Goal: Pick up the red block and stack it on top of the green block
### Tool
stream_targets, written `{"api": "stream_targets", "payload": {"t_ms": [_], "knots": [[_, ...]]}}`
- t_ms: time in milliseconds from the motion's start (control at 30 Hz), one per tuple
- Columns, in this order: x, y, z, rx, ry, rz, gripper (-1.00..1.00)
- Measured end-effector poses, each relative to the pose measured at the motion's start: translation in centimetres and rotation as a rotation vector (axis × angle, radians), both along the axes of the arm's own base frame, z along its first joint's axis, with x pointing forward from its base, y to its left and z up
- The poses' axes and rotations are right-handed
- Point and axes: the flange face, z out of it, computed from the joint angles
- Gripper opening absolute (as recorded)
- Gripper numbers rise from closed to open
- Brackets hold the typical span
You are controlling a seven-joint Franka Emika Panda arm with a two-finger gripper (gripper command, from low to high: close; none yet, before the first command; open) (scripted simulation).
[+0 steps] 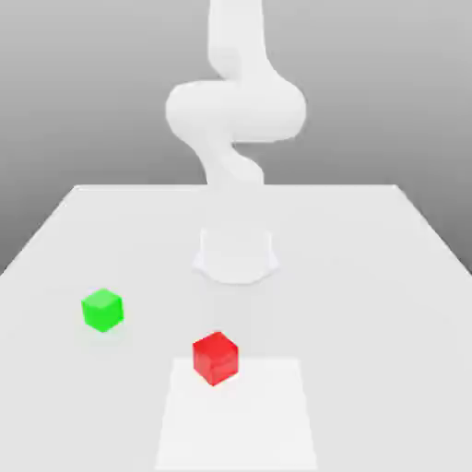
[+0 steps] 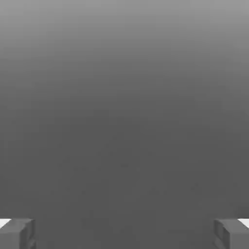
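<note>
The end effector (image 2: 124,233) is seen spread wide in the hand view, nothing held between its fingertips (image 2: 19,233). On the white tabletop (image 1: 369,277), the red block (image 1: 216,358) is placed lower centre of the exterior view, the green block (image 1: 102,310) apart at left. The arm (image 1: 235,111) is raised behind them, with nothing found between the blocks.

Exterior view: raised, off the table's (image 1: 387,277) near edge, facing across it and slightly down toward the arm's (image 1: 235,120) base at the middle; whole tabletop to its far edge in frame, at middling range. Hand view: mounted on the hand, looking out between the two fingertips (image 2: 17,233), facing a plain grey backdrop. No shared part can be told.
</note>
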Motion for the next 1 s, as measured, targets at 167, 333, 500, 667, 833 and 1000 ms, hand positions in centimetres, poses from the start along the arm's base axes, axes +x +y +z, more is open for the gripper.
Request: {"api": "stream_targets", "payload": {"t_ms": [167, 333, 500, 667, 833, 1000], "knots": [[3.8, -1.1, -12.4, 0.116, 0.183, -0.169, 0.0], [3.8, -1.9, -25.0, 0.204, 0.364, -0.36, 0.0], [-0.3, -2.4, -37.7, 0.264, 0.559, -0.596, 0.0], [-3.9, -2.8, -47.8, 0.289, 0.675, -0.751, 0.0], [-4.3, -2.6, -51.3, 0.291, 0.682, -0.756, -1.0], [-4.3, -2.6, -51.7, 0.291, 0.68, -0.756, -1.0]]}}
